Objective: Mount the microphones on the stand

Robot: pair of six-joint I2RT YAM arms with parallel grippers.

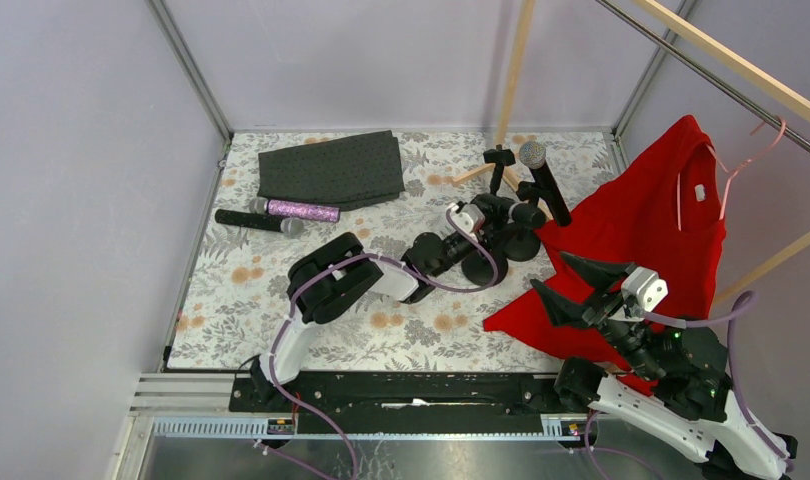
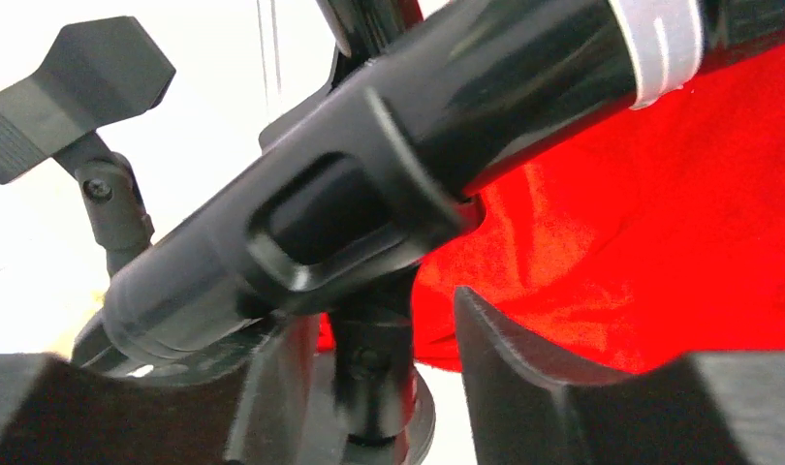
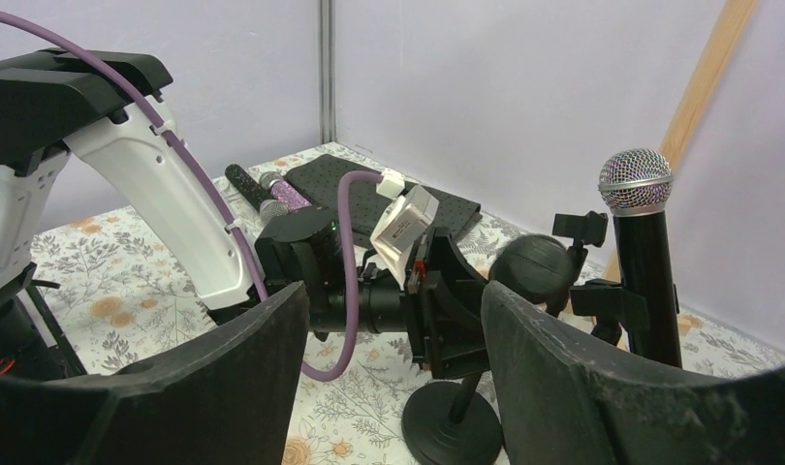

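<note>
The black stand (image 1: 522,243) carries one black microphone (image 1: 547,188) upright in a clip, grey mesh head up; the right wrist view shows the same microphone (image 3: 646,262). A second black microphone (image 2: 437,116) lies slanted in another clip (image 2: 316,232). My left gripper (image 1: 501,212) sits just under it, jaws apart either side of the stand's post (image 2: 369,387), open (image 2: 369,329). One clip (image 2: 74,92) is empty. A purple glitter microphone (image 1: 303,210) and a black microphone (image 1: 253,219) lie on the table at the left. My right gripper (image 1: 561,280) hangs open (image 3: 393,291) over the red shirt.
A red shirt (image 1: 651,230) on a pink hanger covers the table's right side. A folded dark cloth (image 1: 331,168) lies at the back left. Wooden rails (image 1: 514,70) rise behind the stand. Grey walls close in the flowered table (image 1: 241,290).
</note>
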